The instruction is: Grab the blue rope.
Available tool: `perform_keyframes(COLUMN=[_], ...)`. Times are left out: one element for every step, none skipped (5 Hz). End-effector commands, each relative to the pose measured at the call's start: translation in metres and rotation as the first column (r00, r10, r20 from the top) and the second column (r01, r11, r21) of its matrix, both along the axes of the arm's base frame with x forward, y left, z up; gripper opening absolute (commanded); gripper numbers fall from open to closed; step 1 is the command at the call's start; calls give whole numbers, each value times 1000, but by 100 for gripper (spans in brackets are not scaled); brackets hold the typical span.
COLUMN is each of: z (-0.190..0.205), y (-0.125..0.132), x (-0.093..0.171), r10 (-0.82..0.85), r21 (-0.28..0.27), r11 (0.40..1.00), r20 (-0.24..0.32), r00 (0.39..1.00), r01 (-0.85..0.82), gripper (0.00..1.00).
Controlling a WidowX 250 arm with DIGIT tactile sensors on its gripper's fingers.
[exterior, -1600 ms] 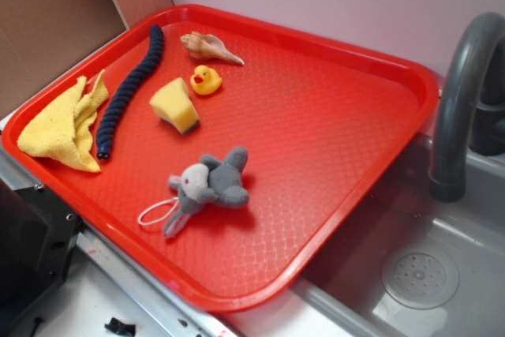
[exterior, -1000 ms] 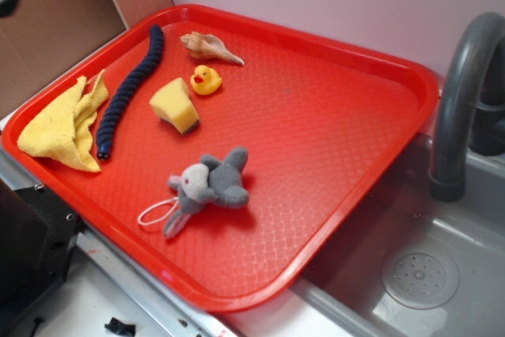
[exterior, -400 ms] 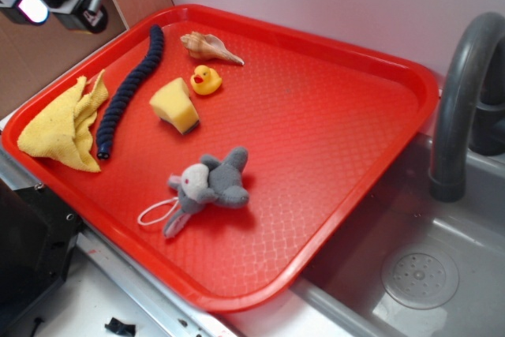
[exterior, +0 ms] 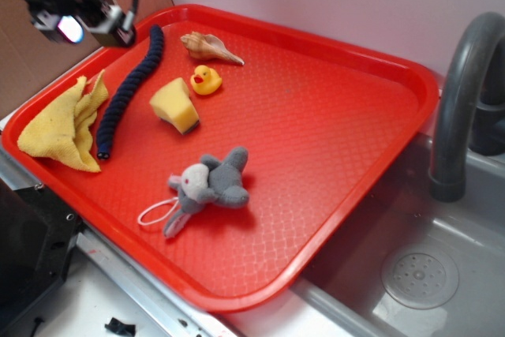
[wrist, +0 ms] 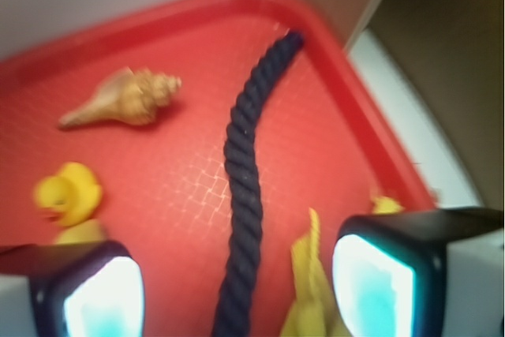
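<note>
Exterior view: a red tray point(exterior: 331, 92) sits beside a grey sink point(exterior: 418, 274) with a dark curved faucet point(exterior: 458, 92). The blue rope point(exterior: 130, 88) lies along the tray's left part, slightly curved, running from near the far left corner toward the near left edge. Just left of it, a crumpled yellow cloth point(exterior: 63, 128) touches or nearly touches its lower half. To the right of the rope sit a yellow sponge point(exterior: 175, 105) and a small rubber duck point(exterior: 205, 79), close together, with a seashell point(exterior: 210, 48) beyond them near the far rim. A grey stuffed toy point(exterior: 209, 185) with a white string loop lies nearer the tray's front. The end effector point(exterior: 79, 17) hangs at the upper left, above the tray's left rim and just beside the rope's far end; from here its opening cannot be judged.

Wrist view: the picture is blurred. The end effector point(wrist: 237, 290) has its two fingers spread wide, one at each lower corner, with the rope point(wrist: 245, 195) passing between them and touching neither. The shell point(wrist: 122, 100) lies left of the rope, the duck point(wrist: 69, 193) lower left, and a bit of cloth point(wrist: 308, 290) shows beside the right finger.
</note>
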State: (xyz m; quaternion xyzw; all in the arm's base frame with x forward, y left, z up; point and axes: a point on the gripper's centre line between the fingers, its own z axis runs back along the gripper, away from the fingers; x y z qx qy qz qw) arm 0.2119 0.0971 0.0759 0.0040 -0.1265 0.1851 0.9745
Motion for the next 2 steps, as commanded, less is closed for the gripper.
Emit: perform_keyframes(z=[-43, -49], y=[11, 4], x=[23, 26], r10=[-37, -67], r21=[-53, -58], r11=[998, 996], r20=[-7, -20], r00=[999, 998], r01=[37, 66], gripper=[100, 100])
